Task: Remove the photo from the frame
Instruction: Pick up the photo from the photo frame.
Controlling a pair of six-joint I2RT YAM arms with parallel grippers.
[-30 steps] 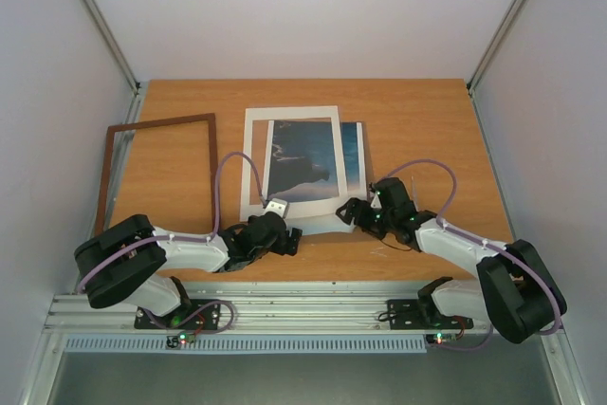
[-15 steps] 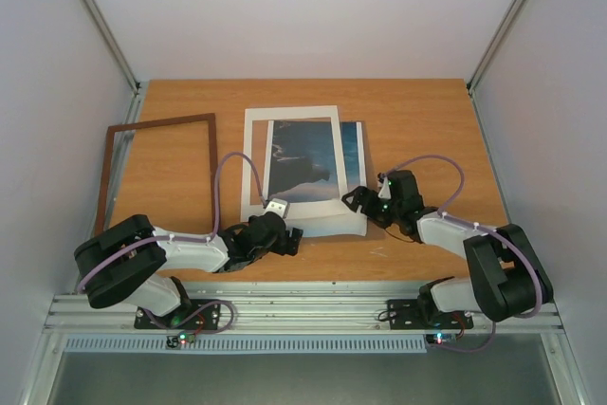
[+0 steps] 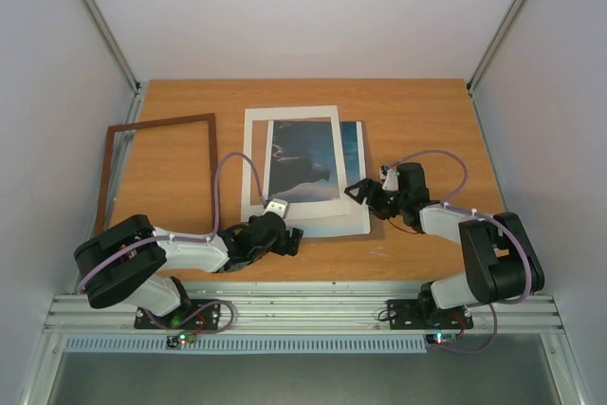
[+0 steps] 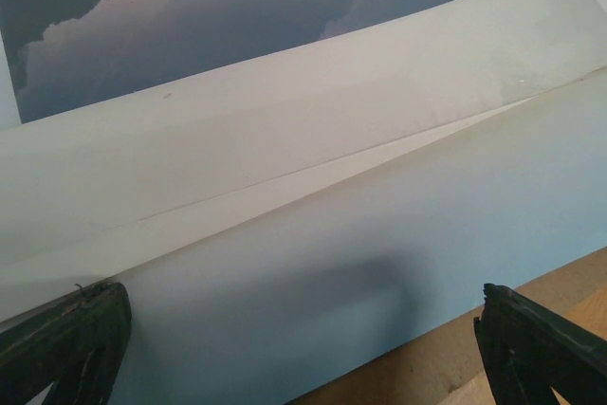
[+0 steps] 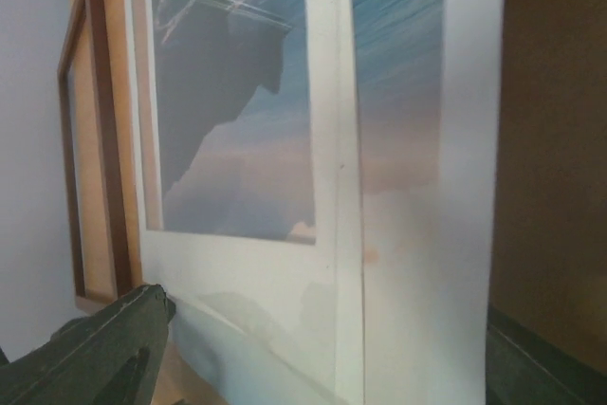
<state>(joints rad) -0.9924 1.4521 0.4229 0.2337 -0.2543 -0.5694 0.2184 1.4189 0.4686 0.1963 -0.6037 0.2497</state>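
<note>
The photo [image 3: 303, 163] lies flat on the desk [image 3: 417, 111] under a cream mat [image 3: 289, 117], long axis pointing away from the arms, right strip exposed; the frame [image 3: 161, 122] lies well left. The right claw [image 3: 365, 194], jaws apart, sits at that strip's near corner, better placed than the wide left claw [image 3: 282, 225]

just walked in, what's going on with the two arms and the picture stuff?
The wooden frame lies empty at the left of the table, apart from everything else. The photo lies flat in the middle under a cream mat board and sticks out past it on the right and near sides. Both arms are low at that stack: the left gripper open at its near edge, the right gripper open at the photo's near right corner. Neither looks closed on anything.
</note>
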